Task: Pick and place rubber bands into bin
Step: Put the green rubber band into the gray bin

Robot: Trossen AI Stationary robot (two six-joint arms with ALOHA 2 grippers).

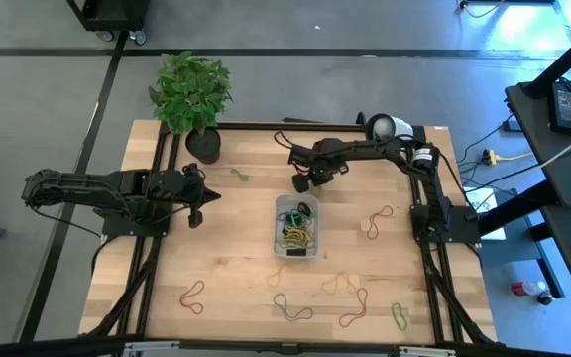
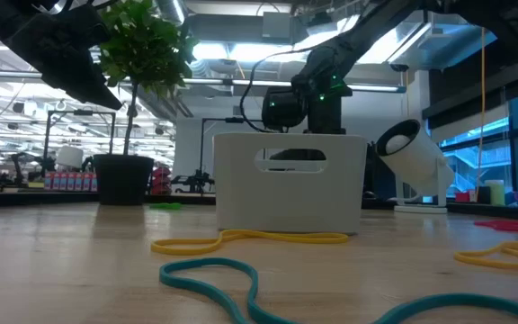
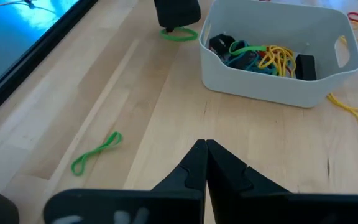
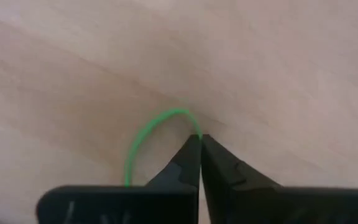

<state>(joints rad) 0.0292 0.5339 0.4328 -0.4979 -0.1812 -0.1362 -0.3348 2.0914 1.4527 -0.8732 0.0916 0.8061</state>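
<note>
The bin, a small pale tray, stands mid-table with several coloured rubber bands inside. My right gripper points down at the table just past the bin's far end, shut on a green rubber band lying there. The left wrist view also shows this band below the right gripper. My left gripper hovers shut and holding nothing, left of the bin. Another green band lies flat on the wood before it. My right gripper pinches the green band's curved end between its two fingertips. The fingers come from above, pointing down. The band's loop lies on the table beside the fingers; part of it is hidden under the gripper.
Loose bands lie near the table's front: red, teal, yellow, green. Another red one lies right of the bin. A potted plant stands far left, a round white lamp-like object far right.
</note>
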